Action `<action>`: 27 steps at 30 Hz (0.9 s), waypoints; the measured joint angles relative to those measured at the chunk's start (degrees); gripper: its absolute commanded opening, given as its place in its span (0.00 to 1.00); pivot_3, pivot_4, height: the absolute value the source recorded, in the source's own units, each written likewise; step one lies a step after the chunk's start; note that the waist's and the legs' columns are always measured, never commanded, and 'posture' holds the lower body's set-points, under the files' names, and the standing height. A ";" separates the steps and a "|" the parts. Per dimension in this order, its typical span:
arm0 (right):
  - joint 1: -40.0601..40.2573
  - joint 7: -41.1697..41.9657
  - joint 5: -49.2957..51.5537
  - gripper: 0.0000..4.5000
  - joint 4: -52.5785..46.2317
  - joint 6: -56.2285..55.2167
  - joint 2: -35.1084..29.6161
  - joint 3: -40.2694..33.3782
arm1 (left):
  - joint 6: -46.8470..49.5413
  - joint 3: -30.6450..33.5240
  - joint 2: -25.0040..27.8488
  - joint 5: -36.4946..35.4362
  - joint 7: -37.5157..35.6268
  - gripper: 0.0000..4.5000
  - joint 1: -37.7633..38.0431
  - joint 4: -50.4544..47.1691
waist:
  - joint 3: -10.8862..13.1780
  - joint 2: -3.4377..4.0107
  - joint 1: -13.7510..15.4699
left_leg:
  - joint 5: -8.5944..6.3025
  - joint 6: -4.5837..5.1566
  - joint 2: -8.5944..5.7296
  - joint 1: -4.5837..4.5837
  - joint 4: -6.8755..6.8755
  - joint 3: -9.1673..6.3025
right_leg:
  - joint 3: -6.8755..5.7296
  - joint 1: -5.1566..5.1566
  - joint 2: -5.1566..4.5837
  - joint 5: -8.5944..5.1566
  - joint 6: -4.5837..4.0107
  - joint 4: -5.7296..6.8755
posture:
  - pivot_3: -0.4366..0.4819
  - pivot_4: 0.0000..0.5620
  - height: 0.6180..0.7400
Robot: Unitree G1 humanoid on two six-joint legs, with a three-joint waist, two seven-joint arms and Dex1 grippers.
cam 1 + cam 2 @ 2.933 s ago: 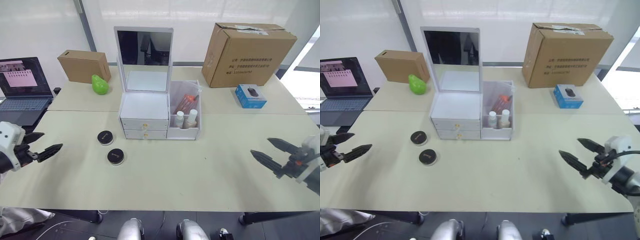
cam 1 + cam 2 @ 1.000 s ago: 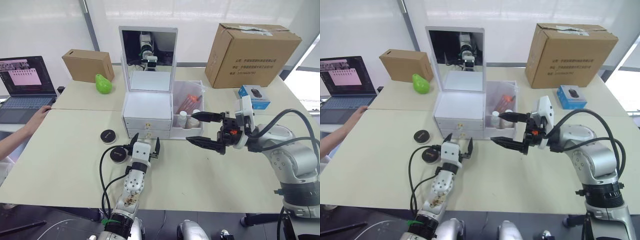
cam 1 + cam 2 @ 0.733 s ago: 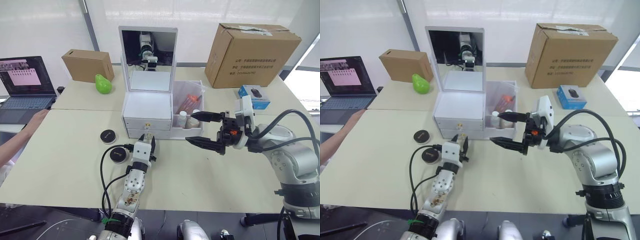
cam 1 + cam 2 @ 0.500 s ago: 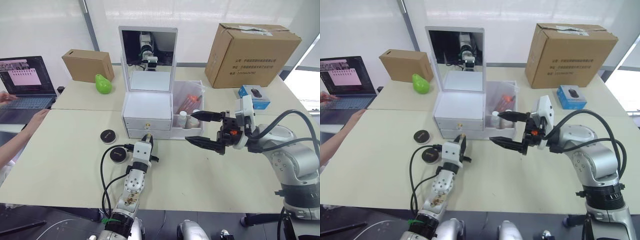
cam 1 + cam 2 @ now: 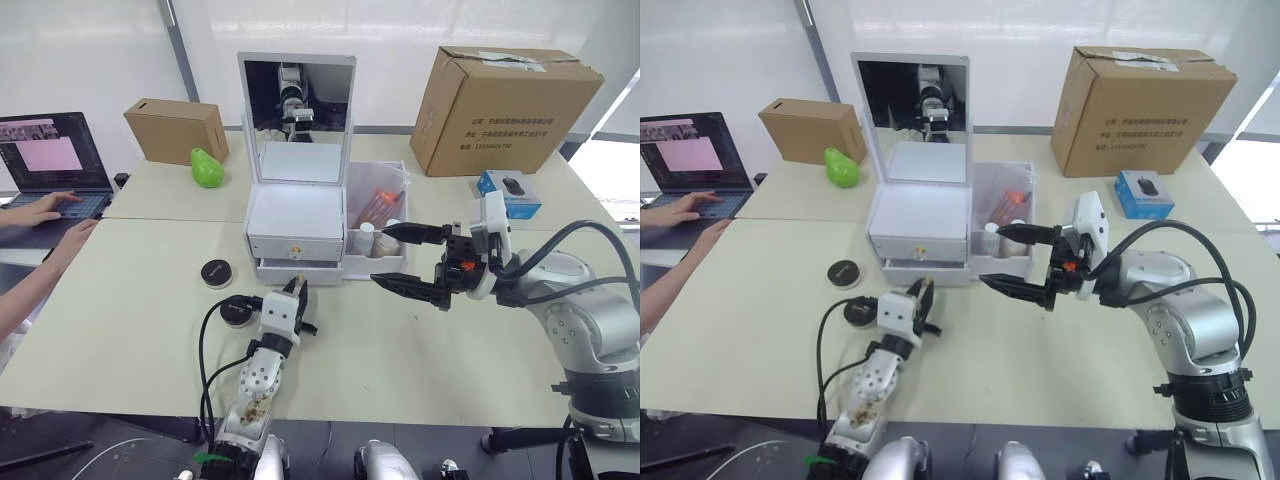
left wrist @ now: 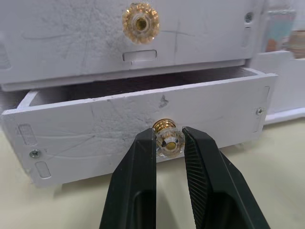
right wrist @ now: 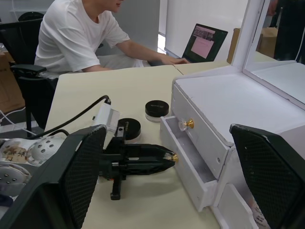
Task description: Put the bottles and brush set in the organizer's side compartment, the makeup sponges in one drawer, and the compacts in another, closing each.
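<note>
The white organizer (image 5: 295, 210) stands mid-table with its mirror lid upright. Its lower drawer (image 6: 95, 129) is pulled partly out, and my left gripper (image 6: 168, 135) is shut on that drawer's gold knob (image 6: 167, 142). The upper drawer (image 5: 295, 243) is closed. Two black compacts (image 5: 216, 272) (image 5: 235, 311) lie on the table left of my left arm. Bottles (image 5: 366, 238) and the brush set (image 5: 378, 205) stand in the side compartment (image 5: 380, 262). My right gripper (image 5: 378, 255) hovers open just in front of that compartment. The makeup sponges are out of view.
A large cardboard box (image 5: 505, 95) and a blue box (image 5: 508, 193) sit at the back right. A small cardboard box (image 5: 175, 130) and a green object (image 5: 208, 168) sit back left. A person (image 7: 81, 33) types on a laptop (image 5: 50, 160) at the far left.
My left gripper closed on the lower drawer's knob and drew the drawer partly out. The right arm moved to just in front of the side compartment. The person's hands moved onto the laptop.
</note>
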 measured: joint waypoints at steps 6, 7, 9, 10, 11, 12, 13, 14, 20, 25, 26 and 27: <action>0.37 0.10 0.04 1.00 -0.34 0.08 -0.43 -0.19 | 3.34 -1.40 3.60 -2.18 -4.96 0.12 9.62 -11.34 | 0.00 0.00 0.06 | 0.00 0.00 0.00 -0.02 0.00 0.00 | -0.03 -0.03 -0.06 -0.01 -0.02 -0.01 | 0.48 0.27 1.00; 0.37 0.13 0.05 1.00 -0.39 0.08 -0.53 -0.20 | 4.18 -1.43 4.11 -2.19 -5.30 0.12 10.91 -13.34 | 0.00 0.00 0.02 | 0.00 0.00 0.01 -0.01 0.00 0.01 | -0.02 -0.02 -0.06 -0.01 -0.02 -0.03 | 0.48 0.27 1.00; 0.39 0.15 0.05 1.00 -0.41 0.08 -0.67 -0.30 | 5.85 -1.41 4.98 -2.20 -5.67 0.12 12.96 -16.38 | 0.00 0.01 -0.04 | 0.00 0.00 0.01 -0.02 0.00 0.02 | -0.01 -0.03 -0.06 -0.01 -0.02 -0.04 | 0.48 0.27 1.00; 0.38 0.17 0.05 1.00 -0.41 0.08 -0.73 -0.38 | 6.57 -1.40 5.35 -2.21 -5.86 0.12 13.79 -17.52 | 0.00 0.01 -0.04 | 0.00 0.00 0.01 -0.01 0.00 0.02 | -0.01 -0.03 -0.06 -0.01 -0.02 -0.04 | 0.48 0.27 1.00; 0.38 0.17 0.05 1.00 -0.41 0.08 -0.81 -0.44 | 7.08 -1.32 5.64 -2.28 -6.01 0.12 14.25 -18.18 | 0.01 0.01 -0.03 | 0.00 0.00 0.01 -0.02 -0.01 0.02 | -0.02 -0.04 -0.06 -0.02 -0.03 -0.04 | 0.48 0.27 1.00; 0.38 0.19 0.05 1.00 -0.41 0.08 -0.90 -0.49 | 7.72 -1.19 5.89 -2.45 -6.18 0.12 14.71 -18.89 | 0.01 0.01 -0.04 | 0.00 0.00 0.02 -0.02 -0.01 0.02 | -0.01 -0.05 -0.05 -0.02 -0.03 -0.04 | 0.48 0.27 1.00; 0.38 0.20 0.04 1.00 -0.41 0.08 -0.96 -0.55 | 7.87 -1.08 6.10 -2.56 -6.30 0.12 14.85 -19.12 | 0.01 0.01 -0.05 | 0.00 0.00 0.02 -0.02 -0.01 0.02 | -0.01 -0.05 -0.06 -0.02 -0.03 -0.04 | 0.48 0.27 1.00; 0.38 0.23 0.05 1.00 -0.41 0.08 -0.96 -0.67 | 8.19 -0.92 6.39 -2.80 -6.51 0.12 15.04 -19.49 | 0.01 0.01 -0.07 | 0.00 0.00 0.02 -0.02 -0.01 0.02 | -0.01 -0.05 -0.05 -0.02 -0.04 -0.04 | 0.48 0.27 1.00; 0.38 0.41 0.04 1.00 -0.41 0.09 -0.97 -1.03 | 9.92 -0.73 6.98 -3.44 -7.02 0.12 15.42 -20.71 | 0.01 0.01 -0.07 | 0.00 0.00 0.02 -0.02 -0.01 0.02 | -0.01 -0.05 -0.05 -0.03 -0.04 -0.04 | 0.48 0.27 1.00; 0.38 0.37 0.05 1.00 -0.41 0.23 -0.97 -1.09 | 10.20 -0.75 6.96 -3.80 -7.02 0.12 15.50 -20.98 | 0.01 0.01 -0.07 | 0.00 0.00 0.02 -0.02 -0.01 0.02 | -0.01 -0.05 -0.06 -0.03 -0.04 -0.05 | 0.48 0.27 1.00; 0.38 0.36 0.05 1.00 -0.41 0.24 -0.97 -1.14 | 10.23 -0.75 6.98 -3.91 -7.04 0.12 15.50 -20.98 | 0.01 0.01 -0.07 | 0.00 0.00 0.03 -0.02 -0.02 0.01 | 0.00 -0.05 -0.05 -0.03 -0.04 -0.05 | 0.48 0.27 1.00; 0.38 0.36 0.05 1.00 -0.41 0.25 -0.97 -1.21 | 10.24 -0.74 7.06 -3.97 -7.07 0.20 15.49 -20.98 | 0.01 0.01 -0.07 | 0.00 0.00 0.03 -0.02 -0.01 0.01 | 0.00 -0.05 -0.06 -0.03 -0.05 -0.05 | 0.48 0.27 1.00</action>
